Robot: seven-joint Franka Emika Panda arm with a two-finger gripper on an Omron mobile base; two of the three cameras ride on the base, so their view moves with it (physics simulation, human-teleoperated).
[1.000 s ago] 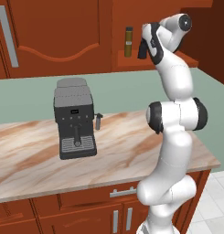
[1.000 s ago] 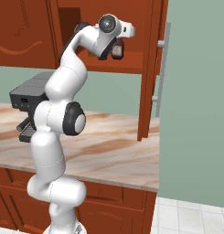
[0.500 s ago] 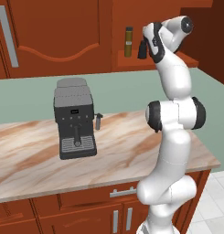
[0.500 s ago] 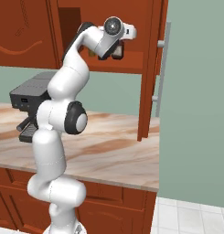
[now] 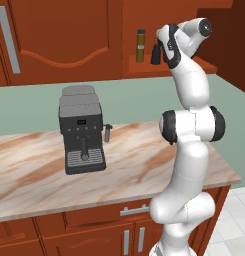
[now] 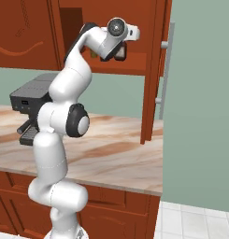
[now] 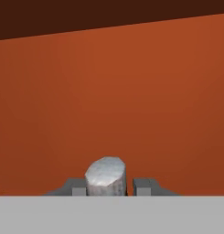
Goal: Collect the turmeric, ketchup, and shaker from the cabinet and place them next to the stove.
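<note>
The cabinet (image 5: 164, 65) is smooth red-brown wood, its doorless niche a flat shelf with a plain back wall that glows orange-red in the hand view. Below it the bench (image 5: 39, 175) has a glossy marble top veined in pink, tan and cream, over wooden drawers with grey bar handles. A boxy dark grey coffee machine (image 5: 81, 130) stands on it, with a ribbed drip tray and a small grey steam wand (image 5: 108, 133) jutting from its side.

The turmeric (image 5: 140, 46) is a tall slim olive-brown cylinder with a dark cap, upright at the left of the shelf. Just right of it, against the white arm, sits a shorter dark shape (image 5: 156, 54); whether it is the ketchup or the shaker cannot be told from there.

In the hand view a rounded, faceted, speckled silver-grey top (image 7: 105, 176) rises between the two dark fingers (image 7: 144, 186), one on each side of it. This looks like the shaker's cap, though its body is hidden. The gripper (image 7: 105, 187) is open around it, inside the niche.

A second ago the fingers stood wide apart; they still stand open around the cap. The arm has barely shifted, and the turmeric and coffee machine stand as before.
</note>
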